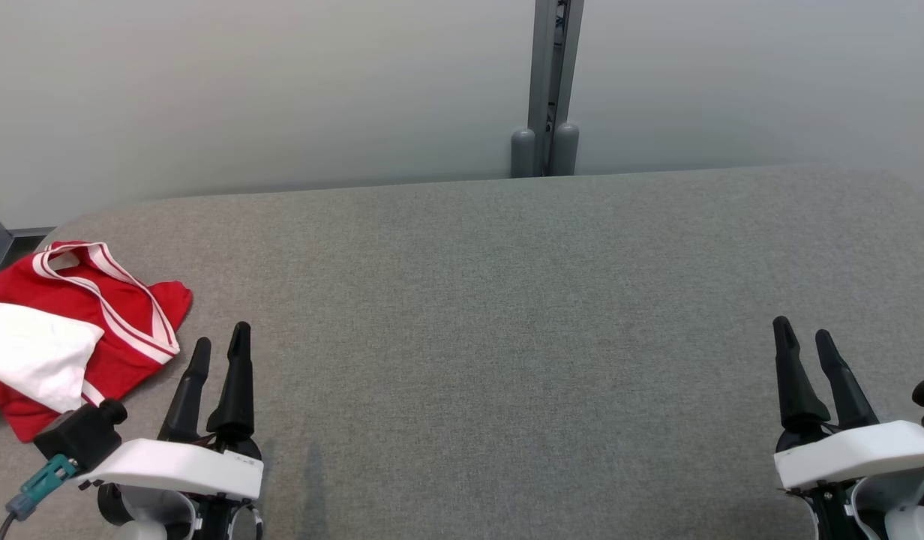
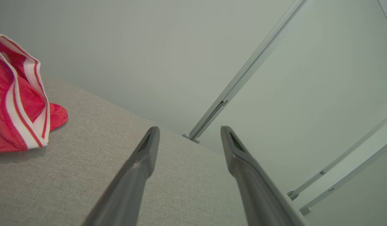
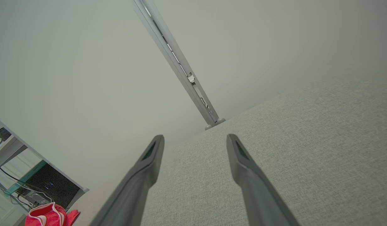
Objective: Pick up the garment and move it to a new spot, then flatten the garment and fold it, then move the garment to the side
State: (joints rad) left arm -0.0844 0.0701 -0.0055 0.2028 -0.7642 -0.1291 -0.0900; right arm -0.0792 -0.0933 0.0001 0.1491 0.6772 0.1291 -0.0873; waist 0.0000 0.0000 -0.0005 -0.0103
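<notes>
1. The red garment (image 1: 79,322) with white trim is lying crumpled at the left edge of the grey padded table (image 1: 492,300), and nothing is gripping it.
2. The left gripper (image 1: 222,334) is raised just to the right of it, fingers spread apart, holding nothing.
3. The right gripper (image 1: 802,328) is hanging out well away on the table's right side, fingers also parted, empty.
4. A grey post (image 1: 548,90) is standing behind the table's far edge.

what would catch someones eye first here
The crumpled red and white garment at the left edge of the grey table stands out at once. The left gripper sits open just beside it, the right gripper open at the far right.
</notes>
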